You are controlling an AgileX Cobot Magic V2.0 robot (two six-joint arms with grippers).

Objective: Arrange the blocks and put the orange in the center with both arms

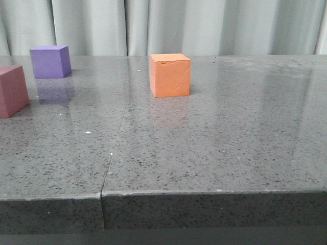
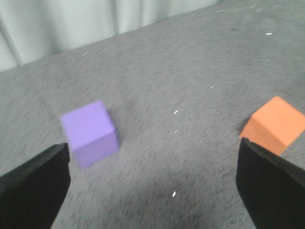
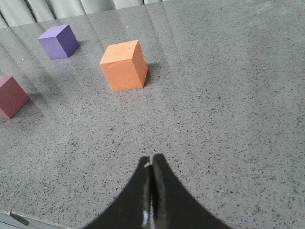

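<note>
The orange cube (image 1: 170,75) stands near the middle of the grey table, also seen in the wrist views (image 3: 124,65) (image 2: 276,124). A purple cube (image 1: 50,61) (image 3: 58,41) (image 2: 90,132) sits at the far left. A pinkish-red cube (image 1: 11,91) (image 3: 10,97) rests at the left edge, nearer than the purple one. My left gripper (image 2: 152,186) hangs open above bare table, between the purple and orange cubes, holding nothing; its view is blurred. My right gripper (image 3: 152,164) is shut and empty, over the table well short of the orange cube. Neither gripper shows in the front view.
The speckled grey tabletop (image 1: 214,138) has a seam (image 1: 110,168) running toward its front edge. A pale curtain (image 1: 204,25) hangs behind the table's far edge.
</note>
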